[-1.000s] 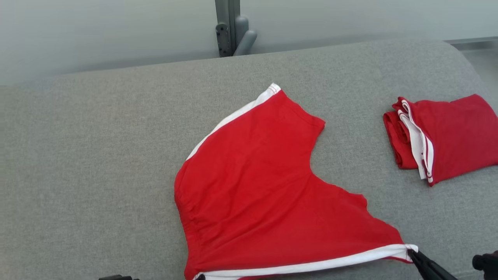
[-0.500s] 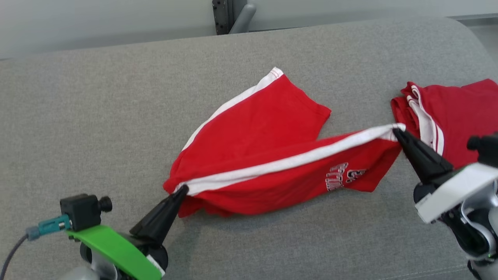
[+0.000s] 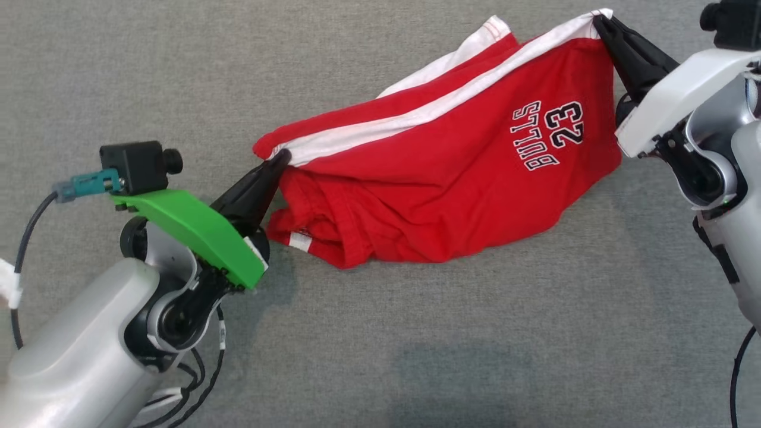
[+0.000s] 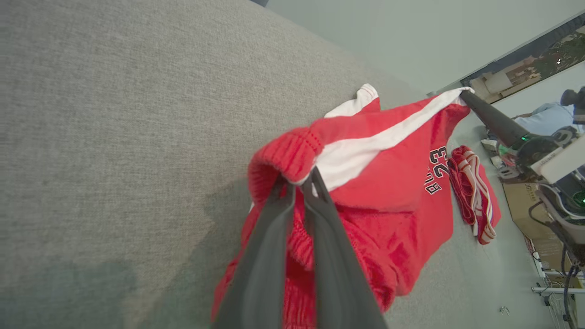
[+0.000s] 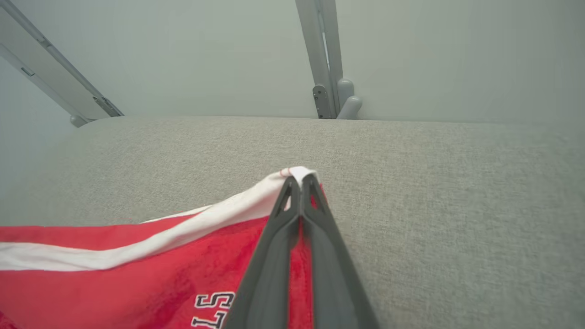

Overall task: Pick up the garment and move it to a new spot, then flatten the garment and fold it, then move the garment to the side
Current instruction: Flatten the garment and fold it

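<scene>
Red basketball shorts (image 3: 452,196) strung between both grippers above grey woven cushion (image 3: 416,333); lower bulk seems to rest on it.
Grips: left gripper (image 3: 279,159), far left of "BULLS 23" print (image 3: 550,135), clamped on waistband corner; right gripper (image 3: 599,22), up-right of print, clamped on end of white side stripe (image 3: 386,125).
Do well: keep stripe edge taut, move arms level and together, shake bunched waistband loose before laying flat.
Versus half second back: print then half hidden, now fully readable; head camera has tilted down.

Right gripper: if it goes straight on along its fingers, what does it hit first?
Beyond the shorts hem it pinches, the right gripper probably meets the grey cushion first; the post lies farther back. Depth is unclear.
</scene>
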